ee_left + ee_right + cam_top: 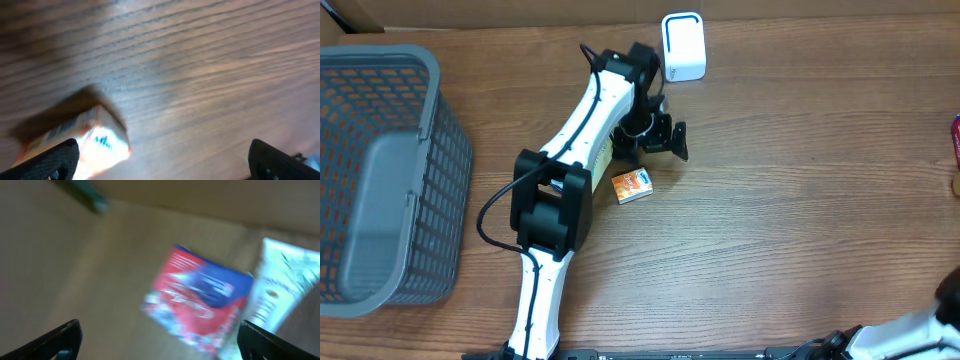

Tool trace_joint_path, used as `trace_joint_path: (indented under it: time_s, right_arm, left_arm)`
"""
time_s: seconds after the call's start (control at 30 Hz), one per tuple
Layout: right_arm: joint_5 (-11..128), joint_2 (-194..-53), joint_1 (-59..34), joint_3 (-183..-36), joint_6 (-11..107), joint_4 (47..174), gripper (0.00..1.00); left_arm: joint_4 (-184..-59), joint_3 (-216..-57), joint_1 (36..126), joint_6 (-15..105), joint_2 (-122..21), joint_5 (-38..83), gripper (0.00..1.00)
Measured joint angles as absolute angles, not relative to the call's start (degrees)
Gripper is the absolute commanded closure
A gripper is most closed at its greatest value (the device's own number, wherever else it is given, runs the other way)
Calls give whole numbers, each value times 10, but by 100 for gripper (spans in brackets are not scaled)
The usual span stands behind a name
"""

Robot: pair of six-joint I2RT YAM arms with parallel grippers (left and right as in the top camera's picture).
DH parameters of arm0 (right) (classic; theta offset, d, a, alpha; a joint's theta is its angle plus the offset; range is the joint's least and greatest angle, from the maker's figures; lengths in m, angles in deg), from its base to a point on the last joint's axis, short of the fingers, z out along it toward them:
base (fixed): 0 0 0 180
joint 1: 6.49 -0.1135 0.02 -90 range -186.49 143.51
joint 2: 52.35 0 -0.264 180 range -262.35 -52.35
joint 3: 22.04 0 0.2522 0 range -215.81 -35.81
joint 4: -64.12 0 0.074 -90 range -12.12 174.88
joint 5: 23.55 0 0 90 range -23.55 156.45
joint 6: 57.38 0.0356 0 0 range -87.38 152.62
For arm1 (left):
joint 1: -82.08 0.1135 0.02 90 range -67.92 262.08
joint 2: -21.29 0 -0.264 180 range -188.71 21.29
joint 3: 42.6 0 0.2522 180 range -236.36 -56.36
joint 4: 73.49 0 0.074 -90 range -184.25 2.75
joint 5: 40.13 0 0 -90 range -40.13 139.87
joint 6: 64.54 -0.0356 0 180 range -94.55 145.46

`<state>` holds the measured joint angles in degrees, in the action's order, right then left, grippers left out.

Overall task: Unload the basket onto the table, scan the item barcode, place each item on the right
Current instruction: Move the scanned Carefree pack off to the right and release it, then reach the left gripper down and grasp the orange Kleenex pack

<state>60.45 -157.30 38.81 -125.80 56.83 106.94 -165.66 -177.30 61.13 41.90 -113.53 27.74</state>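
L gripper (165, 160) open, orange box (85, 140) by one fingertip

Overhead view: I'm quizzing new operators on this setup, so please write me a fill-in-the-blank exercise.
The small box on the table is coloured ___.
The mesh basket is coloured ___.
The left gripper holds nothing; its fingers are ___.
Missing words: orange; grey; open.

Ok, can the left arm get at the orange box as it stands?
Probably yes: the left gripper is open, the box lies on the table beside one finger, nothing over it. It sits off-centre, so a small shift looks needed.
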Motion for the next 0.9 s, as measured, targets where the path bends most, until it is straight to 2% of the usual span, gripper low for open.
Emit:
trace_joint_path:
  time_s: [0.2, 0.4, 0.73, 0.9]
  right_arm:
    - [456, -1507, 388, -1278, 566, 1083, 0]
    - [337, -1514, 381, -1278, 566, 1154, 0]
    - [296, -1515, 273, -1278, 561, 1180, 0]
    - [309, -1515, 203, -1278, 559, 1196, 0]
  left_arm:
    - [-1751, -1897, 627, 418, -1130, 300, 0]
    - [-1826, -1928, 630, 456, -1085, 379, 0]
    - [-1839, -1925, 630, 480, -1010, 452, 0]
    - [-1839, -1838, 630, 481, -961, 461, 0]
